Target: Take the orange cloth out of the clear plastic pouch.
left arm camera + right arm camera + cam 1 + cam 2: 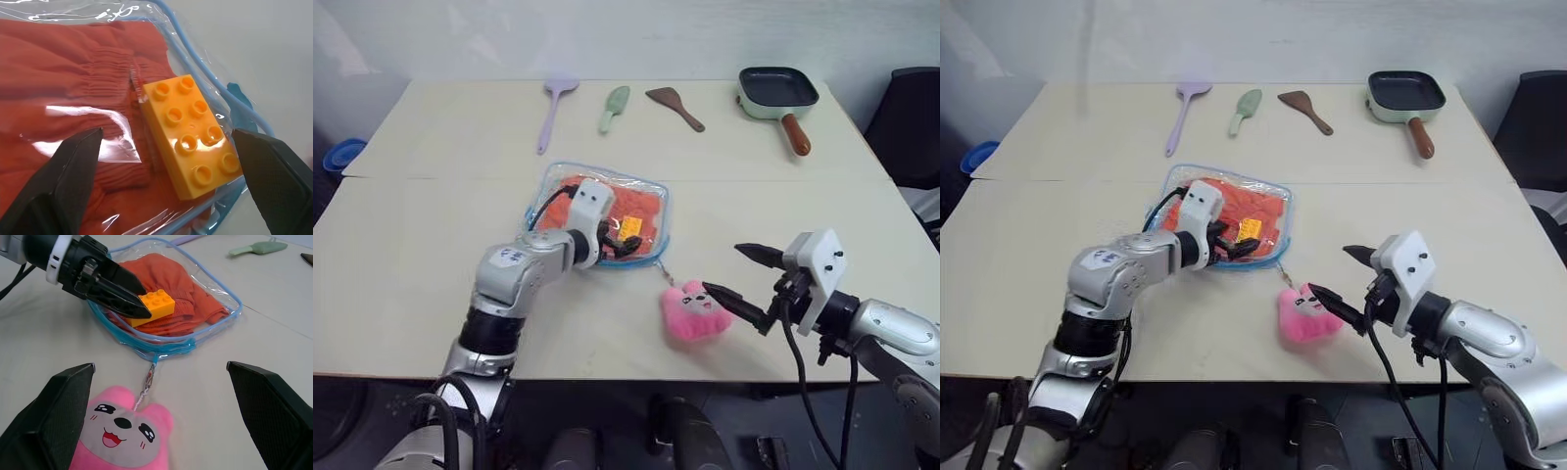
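While orange cloth (178,289) lies inside clear plastic pouch (222,288) under yellow-orange toy brick (193,132), extraction not begun; we hold left hand (619,238) and right hand (736,274) apart, empty.

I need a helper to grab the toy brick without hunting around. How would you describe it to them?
On the pale table, find the clear plastic pouch with blue trim near the middle. The brick lies at its end nearest the pink plush charm: hard, yellow-orange, studded, unlike the soft orange cloth beside it.
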Robot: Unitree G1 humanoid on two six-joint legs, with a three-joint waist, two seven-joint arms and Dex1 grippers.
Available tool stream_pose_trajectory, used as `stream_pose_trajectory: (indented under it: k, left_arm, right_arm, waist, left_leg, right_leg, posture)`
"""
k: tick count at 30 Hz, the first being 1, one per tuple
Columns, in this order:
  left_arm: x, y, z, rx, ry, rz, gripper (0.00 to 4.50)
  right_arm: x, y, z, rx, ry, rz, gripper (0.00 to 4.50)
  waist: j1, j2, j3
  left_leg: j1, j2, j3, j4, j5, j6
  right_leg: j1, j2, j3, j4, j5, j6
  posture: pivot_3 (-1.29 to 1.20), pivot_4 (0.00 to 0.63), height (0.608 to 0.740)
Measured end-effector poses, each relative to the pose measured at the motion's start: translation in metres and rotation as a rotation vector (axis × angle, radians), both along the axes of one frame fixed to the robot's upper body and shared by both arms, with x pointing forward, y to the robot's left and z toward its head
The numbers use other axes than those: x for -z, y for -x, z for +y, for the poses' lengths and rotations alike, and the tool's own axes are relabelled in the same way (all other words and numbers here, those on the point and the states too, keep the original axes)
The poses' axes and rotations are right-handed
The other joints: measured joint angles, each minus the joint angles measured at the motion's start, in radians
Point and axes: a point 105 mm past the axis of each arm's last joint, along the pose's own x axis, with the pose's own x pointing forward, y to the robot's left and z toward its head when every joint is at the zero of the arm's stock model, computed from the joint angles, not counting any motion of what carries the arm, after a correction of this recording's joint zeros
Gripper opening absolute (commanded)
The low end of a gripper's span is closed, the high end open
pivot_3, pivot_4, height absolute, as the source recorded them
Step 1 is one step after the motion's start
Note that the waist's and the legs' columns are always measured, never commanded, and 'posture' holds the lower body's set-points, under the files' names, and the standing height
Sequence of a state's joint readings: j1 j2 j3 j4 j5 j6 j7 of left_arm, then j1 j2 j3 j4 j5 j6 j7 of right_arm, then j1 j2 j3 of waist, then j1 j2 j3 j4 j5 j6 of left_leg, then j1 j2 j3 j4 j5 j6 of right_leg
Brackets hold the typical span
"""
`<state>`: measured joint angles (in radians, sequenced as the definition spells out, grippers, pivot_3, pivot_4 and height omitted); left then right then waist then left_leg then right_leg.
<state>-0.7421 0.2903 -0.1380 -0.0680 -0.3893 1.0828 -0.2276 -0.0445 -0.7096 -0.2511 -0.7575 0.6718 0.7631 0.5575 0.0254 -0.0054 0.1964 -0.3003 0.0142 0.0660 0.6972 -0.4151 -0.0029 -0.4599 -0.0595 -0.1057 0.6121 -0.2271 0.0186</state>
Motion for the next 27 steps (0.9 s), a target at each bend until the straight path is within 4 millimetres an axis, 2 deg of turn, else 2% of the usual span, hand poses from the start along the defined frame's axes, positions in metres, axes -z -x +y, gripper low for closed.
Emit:
stream_pose_trajectory:
  k: [4,8,11,19,20,23,27]
  left_arm:
    - [-0.004,-0.004,-0.009,0.036,-0.004,-0.013,4.47]
    - [0.002,-0.007,-0.013,0.035,-0.033,0.005,4.47]
    - [0.003,-0.01,-0.012,0.024,-0.045,0.011,3.89]
    - [0.005,-0.014,-0.005,-0.012,-0.079,0.006,1.53]
    - [0.004,-0.014,-0.004,-0.014,-0.08,0.01,1.53]
    - [0.001,-0.016,0.012,-0.048,-0.09,0.029,1.53]
    - [-0.012,-0.024,0.06,-0.173,-0.101,0.016,1.53]
  right_arm:
    - [-0.005,0.003,0.006,-0.012,-0.007,-0.022,4.5]
    - [-0.007,0.003,0.007,-0.007,-0.013,-0.029,4.5]
    - [-0.008,0.003,0.007,0.002,-0.019,-0.032,4.5]
    - [-0.009,0.002,0.006,0.014,-0.022,-0.038,4.5]
    - [-0.009,0.002,0.007,0.01,-0.022,-0.039,4.5]
    - [-0.014,0.003,0.013,-0.04,-0.015,-0.056,4.5]
    - [-0.02,0.004,0.026,-0.137,-0.016,-0.062,4.5]
  waist:
    - [0.0,0.0,0.0]
    - [-0.001,0.0,0.0]
    - [0.0,0.0,0.0]
    - [0.0,0.0,0.0]
    - [0.0,0.0,0.0]
    - [-0.007,0.0,0.0]
    - [-0.015,0.0,0.0]
  left_leg:
    - [0.0,0.0,0.0,0.0,0.0,0.0]
    - [0.0,0.0,0.0,0.0,0.0,0.0]
    - [0.0,0.0,0.0,0.0,0.0,0.0]
    - [0.0,0.0,0.0,0.0,0.0,0.0]
    - [0.0,0.0,0.0,0.0,0.0,0.0]
    - [0.0,0.0,0.001,0.0,0.0,0.0]
    - [0.001,0.001,0.0,0.0,0.001,-0.001]
  right_leg:
    - [0.0,0.0,0.0,0.0,0.0,0.0]
    - [0.0,0.0,0.0,0.0,0.0,0.0]
    - [0.0,0.0,0.0,0.0,0.0,0.0]
    - [0.0,0.0,0.0,0.0,0.0,0.0]
    - [0.0,0.0,0.0,0.0,0.0,0.0]
    - [0.0,0.0,0.001,0.001,0.0,0.0]
    - [-0.002,0.001,0.0,0.002,0.0,-0.001]
  posture:
    - [0.0,0.15,0.74]
    - [0.0,0.15,0.74]
    - [0.0,0.15,0.74]
    - [0.0,0.15,0.74]
    - [0.0,0.15,0.74]
    - [0.0,0.15,0.74]
    - [0.0,0.15,0.74]
